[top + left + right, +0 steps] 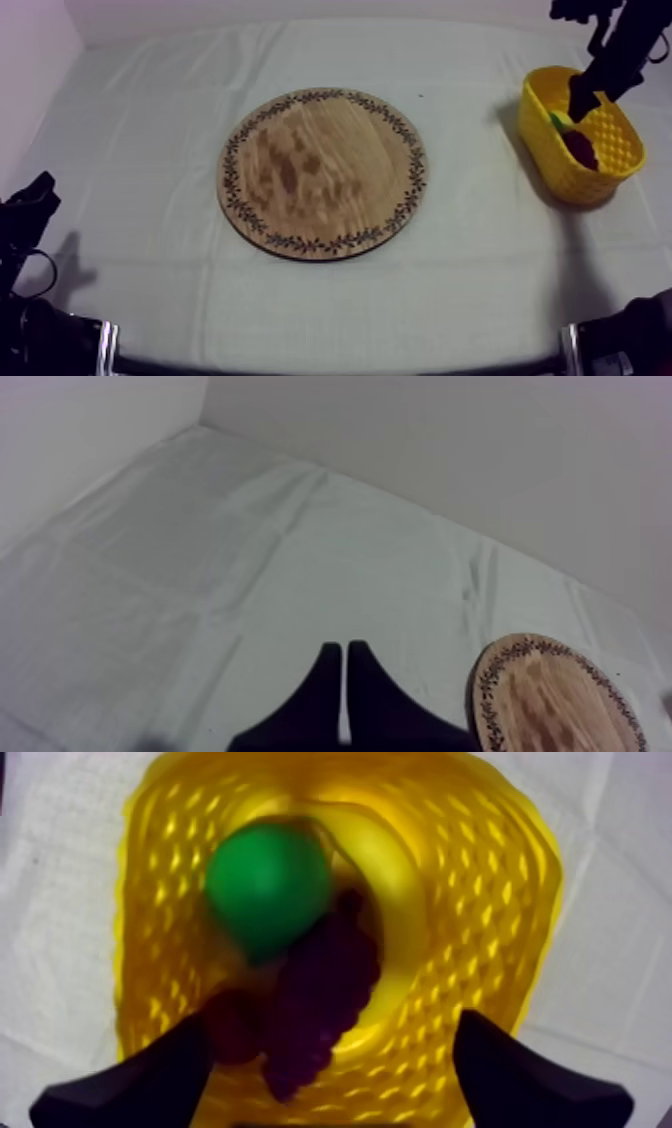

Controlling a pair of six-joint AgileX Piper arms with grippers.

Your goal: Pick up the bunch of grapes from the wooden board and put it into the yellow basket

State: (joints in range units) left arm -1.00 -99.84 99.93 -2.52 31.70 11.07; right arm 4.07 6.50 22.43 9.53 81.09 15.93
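Bench (140,120): draped in a grey-white cloth, creased in places.
Wooden board (322,172): round with a leaf-patterned rim, lying flat at the centre of the top-view frame. Its edge (555,701) lies near the left claw in the left wrist view.
Yellow basket (590,178): has perforated walls and stands at the right of the top-view frame, well apart from the board. The right wrist view looks straight down into it (490,892).
Bunch of grapes (320,992): dark purple, lying inside the basket on its floor, against the green fruit and the small red fruit. In the top view it is a dark patch (581,150) within the basket.
Right claw (330,1037): poised above the basket's opening, its two black fingers (150,1082) spread wide with nothing between them. The grapes lie below the gap, apart from both fingers. In the top view the claw (583,95) hangs over the basket's far rim, at the upper right of the frame.
Green fruit (268,877): round as seen from above, in the basket beside the grapes.
Banana (395,882): a smooth yellow curve along the basket's inner wall.
Small red fruit (232,1024): dark, tucked beside the grapes.
Left claw (345,651): fingers pressed together in a narrow wedge, pinching nothing, over bare cloth. In the top view it sits (35,195) low at the left edge, well apart from the basket.
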